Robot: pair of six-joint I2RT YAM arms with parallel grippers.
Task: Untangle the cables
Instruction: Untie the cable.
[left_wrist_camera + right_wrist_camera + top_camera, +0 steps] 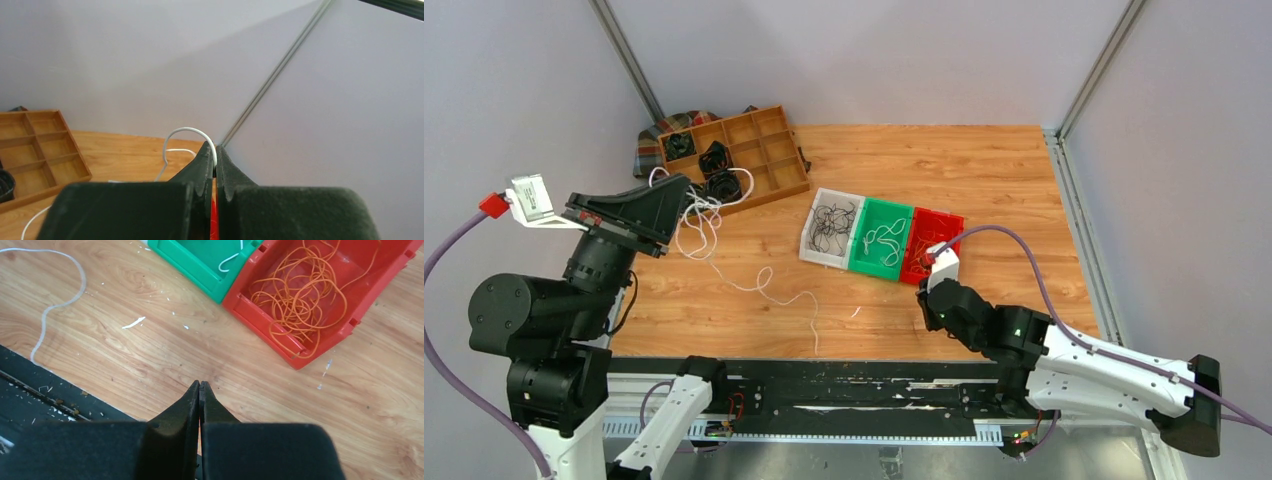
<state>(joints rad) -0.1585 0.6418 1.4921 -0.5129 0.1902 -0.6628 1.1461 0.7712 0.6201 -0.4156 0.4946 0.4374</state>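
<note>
My left gripper (pixel 680 192) is shut on a thin white cable (pixel 707 215), raised above the table's left side. In the left wrist view the cable (pixel 184 130) loops out of the closed fingertips of this gripper (pixel 215 151). The cable's loose end trails over the wood toward the front edge (pixel 769 288) and shows in the right wrist view (pixel 60 302). My right gripper (pixel 931 300) is shut and empty, near the red tray; its tips (pixel 200 385) hover over bare wood. Orange cables (pixel 300 295) lie in the red tray (pixel 260 320).
Three trays stand side by side mid-table: white (pixel 810 243) with black cables, green (pixel 860 262) with white cables, red (pixel 911 272). A wooden compartment box (pixel 759 150) with black coiled rolls (pixel 717 160) and a plaid cloth (pixel 648 140) are at the back left.
</note>
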